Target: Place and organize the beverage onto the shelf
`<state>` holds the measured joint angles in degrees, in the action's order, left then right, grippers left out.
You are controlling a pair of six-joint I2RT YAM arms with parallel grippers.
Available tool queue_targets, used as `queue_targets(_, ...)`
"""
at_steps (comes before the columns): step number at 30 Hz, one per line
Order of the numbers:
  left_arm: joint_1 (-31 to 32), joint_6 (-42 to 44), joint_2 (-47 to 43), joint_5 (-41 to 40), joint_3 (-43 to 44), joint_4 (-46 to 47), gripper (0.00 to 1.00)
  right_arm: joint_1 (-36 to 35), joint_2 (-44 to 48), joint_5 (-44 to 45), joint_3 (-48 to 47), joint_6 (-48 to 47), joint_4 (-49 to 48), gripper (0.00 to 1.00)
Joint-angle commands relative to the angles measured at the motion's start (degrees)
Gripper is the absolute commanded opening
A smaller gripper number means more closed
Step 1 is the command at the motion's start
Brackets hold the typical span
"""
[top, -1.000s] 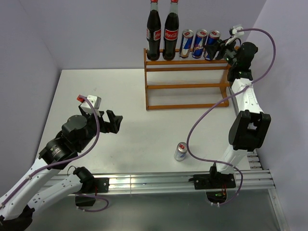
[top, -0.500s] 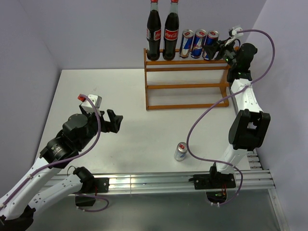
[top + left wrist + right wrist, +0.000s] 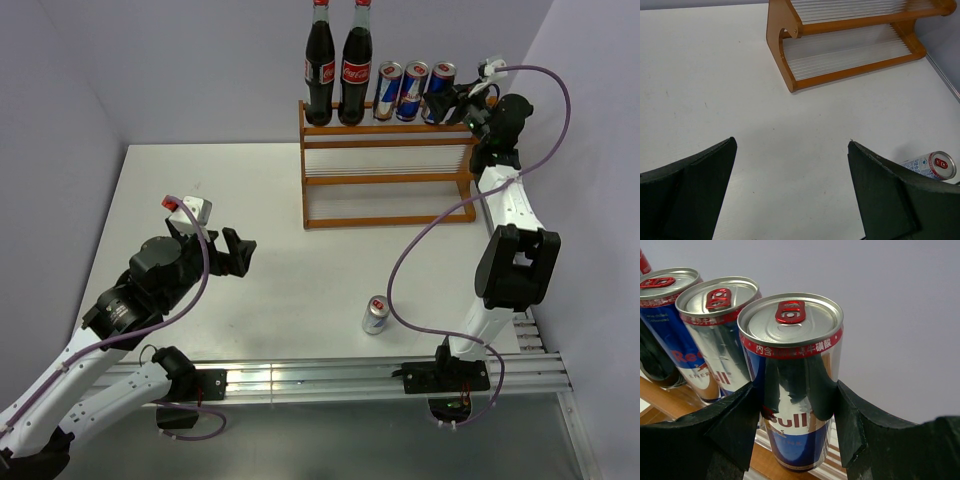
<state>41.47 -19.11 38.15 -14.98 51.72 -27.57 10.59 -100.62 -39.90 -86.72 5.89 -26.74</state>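
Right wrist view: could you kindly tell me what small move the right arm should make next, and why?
Probably open the right pincer a little to let go of the third can. Its fingers press both sides of that can, which appears to stand upright on the top tier of the shelf, close beside the neighbouring can, so it looks placed.

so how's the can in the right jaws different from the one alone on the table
The held can stands on the shelf's top tier, last in a row with two other cans; the loose can stands on the table, well in front of the shelf. The held can sits between the right gripper's jaws; nothing touches the loose can. Both are slim blue-and-silver cans with red tabs, and both look upright.
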Motion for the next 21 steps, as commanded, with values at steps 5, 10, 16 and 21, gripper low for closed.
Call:
queue_targets(5, -0.5, 0.9, 0.3, 0.9, -0.3, 2.3, 1.0, 1.2, -1.8, 0.5, -0.5, 0.2, -2.3, 0.0)
queue_targets(10, -0.7, 0.9, 0.6, 1.4, -0.2, 2.3, 1.0, 1.1, -2.3, 0.0, -0.3, 0.3, -3.0, 0.0)
queue_targets(16, -1.0, 1.0, 1.0, 1.8, -0.3, 2.3, 0.99, 1.2, -2.8, 0.2, 1.2, 2.2, -6.4, 0.02)
queue_targets(21, -1.5, 1.0, 1.2, 2.4, -0.2, 2.4, 1.0, 1.3, -4.1, 0.2, 1.0, 4.2, -8.9, 0.01)
